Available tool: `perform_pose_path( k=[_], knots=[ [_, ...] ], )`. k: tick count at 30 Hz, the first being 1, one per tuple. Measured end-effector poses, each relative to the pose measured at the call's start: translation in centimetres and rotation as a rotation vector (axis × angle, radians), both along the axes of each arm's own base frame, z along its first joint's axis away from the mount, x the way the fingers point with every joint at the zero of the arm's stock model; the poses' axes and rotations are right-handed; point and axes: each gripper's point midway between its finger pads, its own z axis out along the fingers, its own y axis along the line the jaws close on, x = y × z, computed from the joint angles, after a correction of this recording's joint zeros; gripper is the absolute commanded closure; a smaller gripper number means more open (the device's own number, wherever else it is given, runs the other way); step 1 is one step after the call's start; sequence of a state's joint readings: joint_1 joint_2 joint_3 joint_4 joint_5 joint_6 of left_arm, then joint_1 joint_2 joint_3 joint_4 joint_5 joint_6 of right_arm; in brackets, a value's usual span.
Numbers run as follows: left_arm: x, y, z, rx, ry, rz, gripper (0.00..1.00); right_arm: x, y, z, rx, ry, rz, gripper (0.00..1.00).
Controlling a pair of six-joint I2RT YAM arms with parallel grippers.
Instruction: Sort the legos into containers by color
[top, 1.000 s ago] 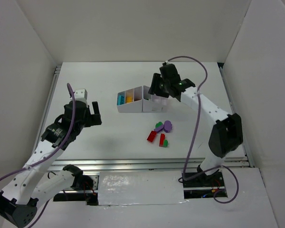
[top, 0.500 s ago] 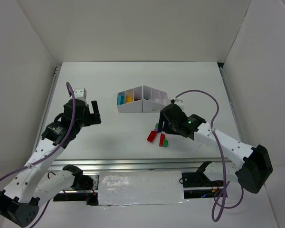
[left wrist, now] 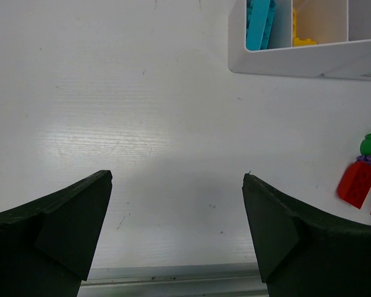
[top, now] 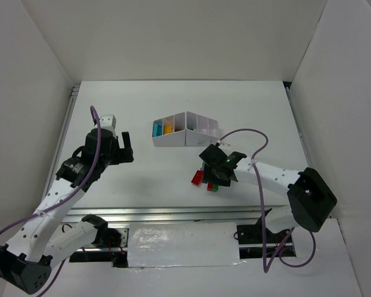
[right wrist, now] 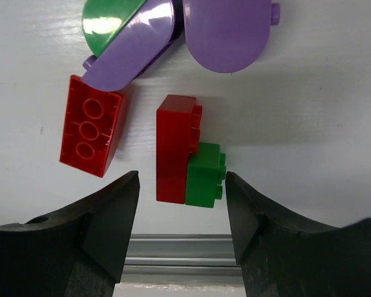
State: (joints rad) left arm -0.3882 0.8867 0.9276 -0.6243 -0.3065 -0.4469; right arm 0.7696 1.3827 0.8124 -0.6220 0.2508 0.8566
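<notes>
Fingers (right wrist: 105, 229) of my R gripper (right wrist: 180, 179) are apart, with nothing between them yet. They hang just over the red brick (right wrist: 176, 145) and the small green brick (right wrist: 205, 176) that touches its side. I think they stand so wide bec. these two lie side by side and I must take only one colour. The red one is more in the middle of the gap, so it is prob. my next pick.

Near them lie a 2nd red brick (right wrist: 91, 125), two purple pieces (right wrist: 230, 31) and a rounded green piece (right wrist: 108, 21), partly under one purple. The white tray (top: 173, 140) is further from me, apart from this pile. A light blue brick (left wrist: 260, 25) and a yellow brick (left wrist: 303, 42) are already in its two left compartments. My L gripper (left wrist: 176, 204) is also wide apart and holds nothing. It waits over the table (left wrist: 142, 124) left of the tray, I think to keep out of the way.

Vs. 1 s ago: R gripper was up at the right end of the tray. At 0.5 s ago it was over the pile, and now it is lower and closer to the bricks. Pile, tray and L gripper look the same.
</notes>
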Motion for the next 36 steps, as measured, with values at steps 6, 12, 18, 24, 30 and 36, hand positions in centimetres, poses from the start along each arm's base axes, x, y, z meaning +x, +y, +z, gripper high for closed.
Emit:
perform_pose_path(
  k=[6, 12, 18, 24, 30, 36],
  knots=[
    [0.0, -0.4, 0.1, -0.013, 0.000, -0.017, 0.01, -0.5, -0.1, -1.2, -0.029, 0.025, -0.012, 0.37],
    [-0.2, -0.6, 0.3, -0.023, -0.006, -0.029, 0.00, -1.1, -0.9, -3.6, -0.079, 0.068, -0.030, 0.61],
    [-0.2, -1.0, 0.3, -0.039, -0.006, -0.048, 0.00, -1.1, -0.7, -3.5, -0.083, 0.053, -0.021, 1.00],
    [-0.7, -4.8, 0.7, -0.215, 0.011, -0.164, 0.00, -2.2, 2.7, 0.2, -0.053, -0.040, 0.098, 1.00],
    [-3.2, -12.7, -1.2, -0.579, 0.142, -0.317, 0.03, -4.4, 8.4, 8.4, 0.176, -0.224, 0.240, 1.00],
    [-6.8, -20.2, -0.1, -0.725, 0.246, -0.491, 0.06, -6.2, 9.9, 11.0, 0.278, -0.282, 0.309, 1.00]
  ],
)
